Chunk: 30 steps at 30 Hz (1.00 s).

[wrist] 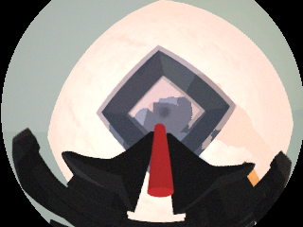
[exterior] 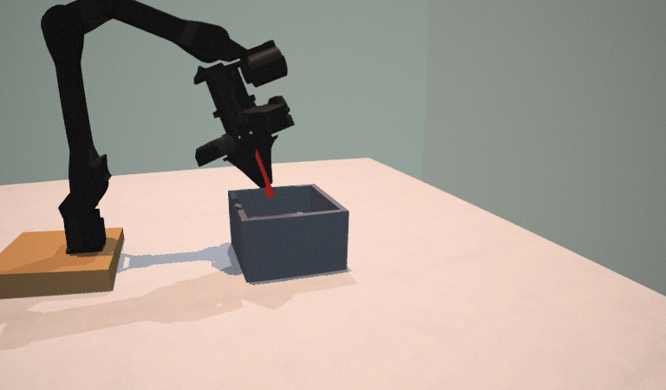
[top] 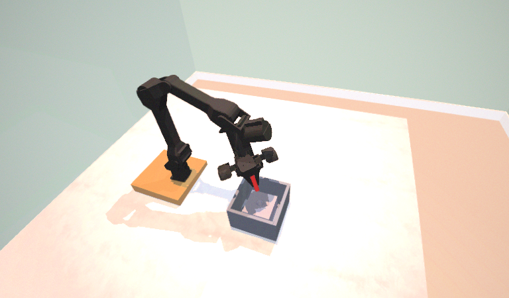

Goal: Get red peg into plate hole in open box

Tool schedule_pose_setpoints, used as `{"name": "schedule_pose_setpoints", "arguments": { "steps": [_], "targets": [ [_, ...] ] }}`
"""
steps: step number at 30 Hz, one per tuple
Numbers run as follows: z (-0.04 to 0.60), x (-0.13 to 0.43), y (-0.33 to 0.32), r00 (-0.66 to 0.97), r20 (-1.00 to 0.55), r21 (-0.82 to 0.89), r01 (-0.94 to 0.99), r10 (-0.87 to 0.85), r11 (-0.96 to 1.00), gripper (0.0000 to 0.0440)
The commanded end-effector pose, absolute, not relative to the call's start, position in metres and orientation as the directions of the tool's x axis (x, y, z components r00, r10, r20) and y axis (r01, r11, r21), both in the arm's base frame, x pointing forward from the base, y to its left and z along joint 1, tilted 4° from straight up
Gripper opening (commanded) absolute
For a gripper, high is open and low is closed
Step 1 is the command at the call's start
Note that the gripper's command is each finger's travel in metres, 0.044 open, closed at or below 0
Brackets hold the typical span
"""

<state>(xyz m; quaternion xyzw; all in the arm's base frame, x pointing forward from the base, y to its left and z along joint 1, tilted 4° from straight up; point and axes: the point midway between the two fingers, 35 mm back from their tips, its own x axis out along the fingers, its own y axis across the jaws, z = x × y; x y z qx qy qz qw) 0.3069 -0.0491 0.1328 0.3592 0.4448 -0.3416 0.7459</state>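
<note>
My gripper (top: 255,183) (exterior: 267,185) (wrist: 159,135) is shut on the red peg (top: 254,183) (exterior: 264,172) (wrist: 160,161). The peg leans in line with the slanted fingers, its lower end sticking out past the fingertips. The fingertips and peg end are over the inner part of the open grey-blue box (top: 251,223) (exterior: 294,246) (wrist: 130,89), about at rim height. The pale plate (top: 267,209) (wrist: 163,87) lies at the box bottom, partly in the arm's shadow. Its dark round hole (top: 260,203) (wrist: 164,112) appears just beyond the peg end in the wrist view. The exterior view hides the hole.
The arm stands on an orange base board (top: 156,175) (exterior: 58,263), left of the box in the top and exterior views. The box walls surround the plate on all sides. The arm's shadow falls across the pale table top (top: 337,204) (exterior: 441,317) and into the box.
</note>
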Motion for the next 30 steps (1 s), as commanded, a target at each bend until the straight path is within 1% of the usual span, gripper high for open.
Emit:
{"name": "schedule_pose_setpoints", "arguments": {
  "steps": [1, 8, 15, 17, 19, 21, 23, 25, 30],
  "targets": [
    [0.128, 0.314, -0.058, 0.364, -0.912, 0.231, 0.835, -0.187, 0.5, 0.0008],
    [0.115, 0.322, -0.066, 0.335, -0.927, 0.215, 0.845, -0.171, 0.49, 0.0013],
    [0.096, 0.327, -0.07, 0.293, -0.943, 0.182, 0.851, -0.159, 0.492, 0.0007],
    [0.091, 0.328, -0.072, 0.28, -0.947, 0.169, 0.851, -0.158, 0.497, 0.0025],
    [0.087, 0.329, -0.073, 0.269, -0.95, 0.157, 0.849, -0.158, 0.504, 0.0065],
    [0.085, 0.331, -0.075, 0.26, -0.952, 0.146, 0.846, -0.159, 0.513, 0.0115],
    [0.083, 0.331, -0.077, 0.247, -0.956, 0.13, 0.842, -0.16, 0.524, 0.0152],
    [0.081, 0.331, -0.078, 0.231, -0.96, 0.112, 0.839, -0.161, 0.533, 0.0163],
    [0.087, 0.343, -0.084, 0.232, -0.957, 0.102, 0.83, -0.174, 0.548, 0.0161]
  ]
}}
